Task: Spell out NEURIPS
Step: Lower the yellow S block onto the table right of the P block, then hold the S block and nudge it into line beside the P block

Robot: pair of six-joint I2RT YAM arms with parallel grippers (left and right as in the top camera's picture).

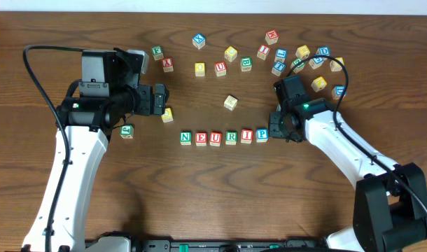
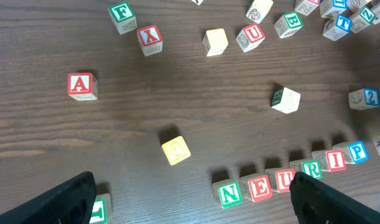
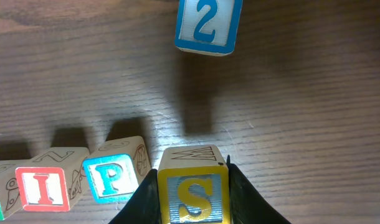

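Reaching low, the right gripper (image 1: 278, 129) is pinching the single S cube (image 3: 193, 198) just beside the P (image 3: 109, 180) ending a six-cube row (image 1: 223, 137) on the surface (image 1: 213, 203), while the left gripper (image 1: 159, 99) is hovering spread wide.

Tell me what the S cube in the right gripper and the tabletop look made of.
S cube: apparently pale wood, bare top face with printed black lines, front painted yellow. Tabletop: dark brown with streaky grain and soft sheen; wood or wood-look laminate, cannot tell.
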